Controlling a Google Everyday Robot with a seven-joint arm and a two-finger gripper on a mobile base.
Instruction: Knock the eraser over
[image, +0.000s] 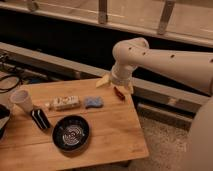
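On the wooden table (115, 130) lie a pale oblong bar (65, 103) and, in front of it, a dark block with a light stripe (40, 119). I cannot tell which of the two is the eraser. My gripper (118, 89) hangs from the white arm (160, 62) over the table's far right edge. It is to the right of a blue sponge (93, 102) and well clear of both the bar and the block. A small red part (119, 93) shows just under the gripper.
A white cup (21, 100) stands at the table's left end. A black round bowl (71, 133) sits near the front edge. Dark cables (10, 82) lie at the far left. A low ledge and rail (165, 92) run behind the table.
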